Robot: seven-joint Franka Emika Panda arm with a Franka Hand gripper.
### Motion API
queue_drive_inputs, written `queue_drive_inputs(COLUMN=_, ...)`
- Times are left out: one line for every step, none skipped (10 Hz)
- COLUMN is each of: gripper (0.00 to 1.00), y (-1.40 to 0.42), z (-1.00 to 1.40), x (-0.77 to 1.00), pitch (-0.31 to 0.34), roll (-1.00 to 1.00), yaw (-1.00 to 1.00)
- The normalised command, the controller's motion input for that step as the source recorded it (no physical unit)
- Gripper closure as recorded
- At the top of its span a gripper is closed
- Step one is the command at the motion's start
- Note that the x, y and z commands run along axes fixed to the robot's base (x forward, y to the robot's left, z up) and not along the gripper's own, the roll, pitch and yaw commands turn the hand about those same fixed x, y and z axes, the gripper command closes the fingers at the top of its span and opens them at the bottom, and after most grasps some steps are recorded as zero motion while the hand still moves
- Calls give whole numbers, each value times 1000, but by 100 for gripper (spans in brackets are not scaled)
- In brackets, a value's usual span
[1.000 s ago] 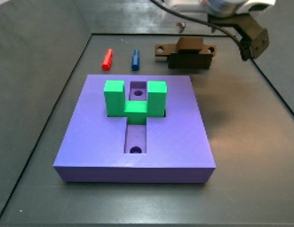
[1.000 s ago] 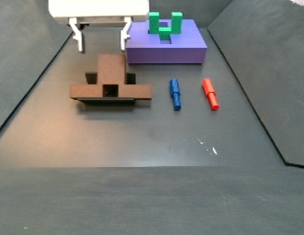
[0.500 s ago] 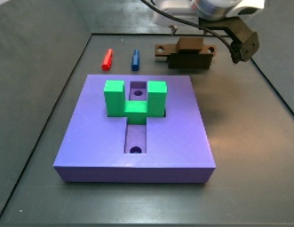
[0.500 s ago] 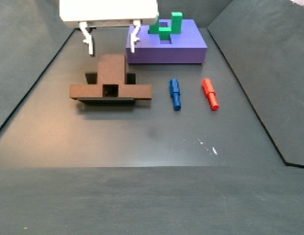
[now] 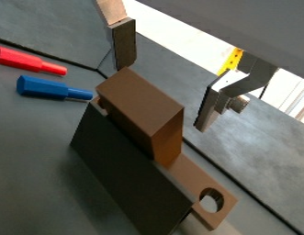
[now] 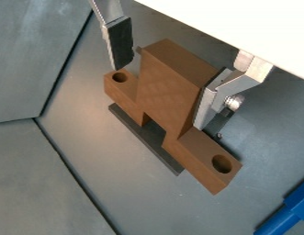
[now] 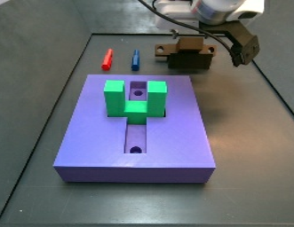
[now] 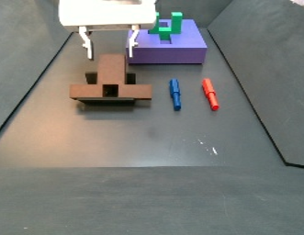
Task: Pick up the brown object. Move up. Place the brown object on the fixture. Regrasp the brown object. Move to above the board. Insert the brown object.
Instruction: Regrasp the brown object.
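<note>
The brown object point(image 6: 166, 92) rests on the dark fixture point(image 6: 152, 142). Its bar stands up from the cross end, which has round holes. It shows in both side views, as the brown object point(image 8: 111, 81) and the brown object point(image 7: 188, 53). My gripper point(image 6: 166, 72) is open just above it. One finger point(image 6: 119, 46) stands on each side of the bar's top, with small gaps to the wood. From another angle the gripper point(image 5: 169, 73) holds nothing. In the side views, the gripper point(image 8: 108, 43) and the gripper point(image 7: 210, 40) hang over the piece. The purple board point(image 7: 137, 133) lies apart.
A green U-shaped block point(image 7: 135, 97) stands on the board in its slot. A red peg point(image 8: 209, 93) and a blue peg point(image 8: 175, 94) lie on the dark floor beside the fixture. Low walls border the floor.
The open gripper has shifted sideways and come down a little over the brown object. The brown object and the fixture have not moved.
</note>
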Motion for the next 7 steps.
queue_drive_inputs(gripper=0, y=0, z=-123, x=-86, pitch=0, roll=-51, yaw=-103)
queue_drive_inputs(gripper=0, y=-9, z=-154, x=0, pitch=0, roll=-37, yaw=-91)
queue_drive_inputs(gripper=0, y=-34, z=-214, x=6, pitch=0, roll=0, yaw=-63)
queue_drive_inputs(gripper=0, y=-40, z=-194, x=71, pitch=0, roll=0, yaw=-77)
queue_drive_inputs(gripper=0, y=0, z=-237, x=166, pitch=86, roll=0, yaw=-66)
queue_drive_inputs(gripper=0, y=0, z=-271, x=114, pitch=117, roll=57, yaw=-109)
queue_drive_inputs(gripper=0, y=0, z=-320, x=60, pitch=106, roll=97, yaw=-111)
